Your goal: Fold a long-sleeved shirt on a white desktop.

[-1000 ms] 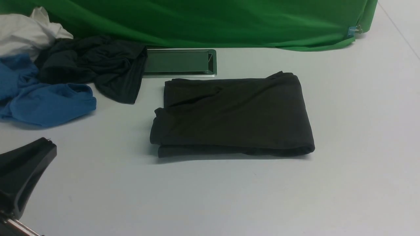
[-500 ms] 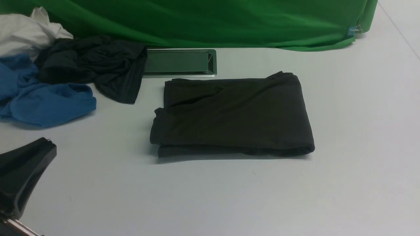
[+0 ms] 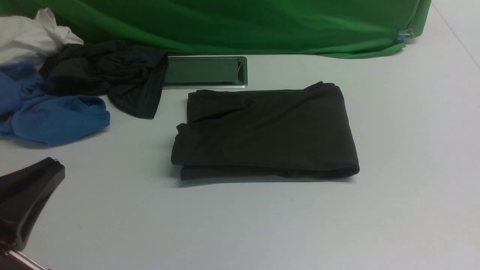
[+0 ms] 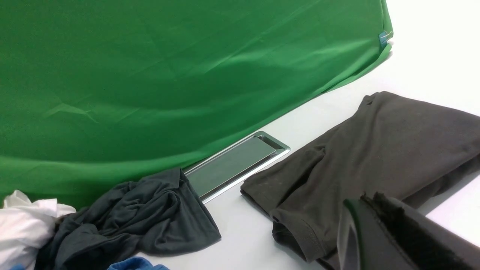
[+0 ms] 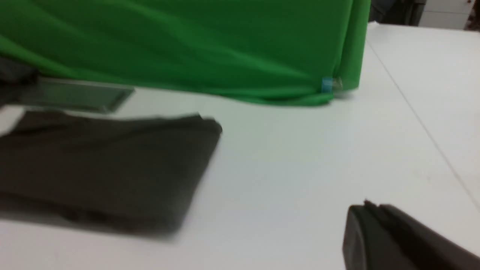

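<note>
The long-sleeved shirt (image 3: 264, 131) lies folded into a flat rectangle on the white surface (image 3: 405, 150), just in front of the metal-framed hatch (image 3: 205, 71), its far edge almost touching the hatch frame. Left of the hatch sits a crumpled dark garment (image 3: 108, 75), overlapping the hatch's left end, with a blue garment (image 3: 52, 112) and a white cloth (image 3: 30, 37) beyond it. A green backdrop (image 3: 232, 26) hangs behind the hatch. The left tool (image 3: 56, 168) is closed and empty, well to the near left of the shirt. The right tool (image 5: 360, 213) is also closed and empty, apart from the shirt.
</note>
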You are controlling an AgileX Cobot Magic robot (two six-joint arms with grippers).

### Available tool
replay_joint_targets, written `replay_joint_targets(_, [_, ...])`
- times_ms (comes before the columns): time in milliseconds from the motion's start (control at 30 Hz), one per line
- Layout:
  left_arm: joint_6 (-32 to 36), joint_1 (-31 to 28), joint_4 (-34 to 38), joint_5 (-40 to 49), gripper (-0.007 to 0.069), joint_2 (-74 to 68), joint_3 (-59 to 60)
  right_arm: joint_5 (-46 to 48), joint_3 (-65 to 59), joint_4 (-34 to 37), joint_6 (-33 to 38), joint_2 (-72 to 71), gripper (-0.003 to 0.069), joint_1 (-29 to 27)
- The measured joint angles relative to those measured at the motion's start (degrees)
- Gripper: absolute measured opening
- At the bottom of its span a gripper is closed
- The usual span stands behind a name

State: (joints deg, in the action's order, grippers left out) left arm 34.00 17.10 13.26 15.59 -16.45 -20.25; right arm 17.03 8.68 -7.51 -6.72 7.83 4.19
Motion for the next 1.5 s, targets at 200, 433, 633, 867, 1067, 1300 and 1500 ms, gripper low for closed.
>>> replay_joint_targets(200, [0.00, 0.00, -0.10, 0.00, 0.0020, 0.00, 0.00, -4.43, -8.83, 0.05, 0.00, -6.30, 0.0029, -1.74])
replay_joint_targets(433, [0.00, 0.00, -0.12, -0.01, 0.0020, 0.02, 0.00, -2.42, -9.02, 0.05, 0.00, -7.67, 0.0029, -2.82])
replay_joint_targets(633, [0.00, 0.00, -0.12, -0.01, 0.0020, 0.02, 0.00, -2.30, -9.02, 0.05, 0.00, -7.74, 0.0029, -2.82])
replay_joint_targets(867, [0.00, 0.00, -0.12, -0.01, 0.0020, 0.02, 0.00, -2.30, -9.02, 0.05, 0.00, -7.85, 0.0033, -2.82])
replay_joint_targets(1067, [0.00, 0.00, -0.12, -0.01, 0.0020, 0.02, 0.00, -2.36, -9.02, 0.05, 0.00, -7.85, 0.0040, -2.82])
replay_joint_targets(1300, [0.00, 0.00, -0.12, -0.01, 0.0020, 0.02, 0.00, -2.36, -9.02, 0.05, 0.00, -7.85, 0.0063, -2.82])
replay_joint_targets(1500, [0.00, 0.00, -0.12, -0.01, 0.0020, 0.02, 0.00, -2.36, -9.02, 0.05, 0.00, -7.85, 0.0079, -2.82])
